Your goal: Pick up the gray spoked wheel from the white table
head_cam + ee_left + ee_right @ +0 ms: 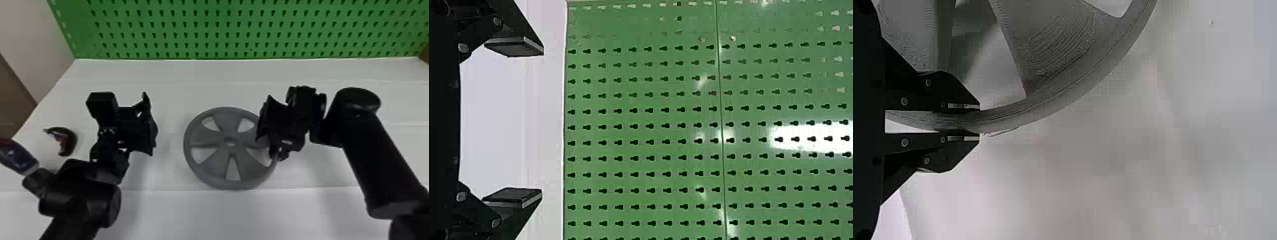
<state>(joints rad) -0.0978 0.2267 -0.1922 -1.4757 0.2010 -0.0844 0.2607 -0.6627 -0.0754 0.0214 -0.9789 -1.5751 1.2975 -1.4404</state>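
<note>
Over the white worktop [172, 95], the wheel [233, 119] is gripped by the right hand [276, 153].
Its rim is pinched between the two fingers on the robot's right; whether the worktop is touched by it cannot be told. The left hand [150, 124] is spread open, well apart from the wheel, and a curved dark-and-red object [71, 135] is seen farther left.

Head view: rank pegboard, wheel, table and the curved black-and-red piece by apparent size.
Largest to smallest, as they look there:
1. Table
2. Green pegboard, cut off by the top edge
3. Gray wheel, partly covered by the right arm
4. Curved black-and-red piece
</note>
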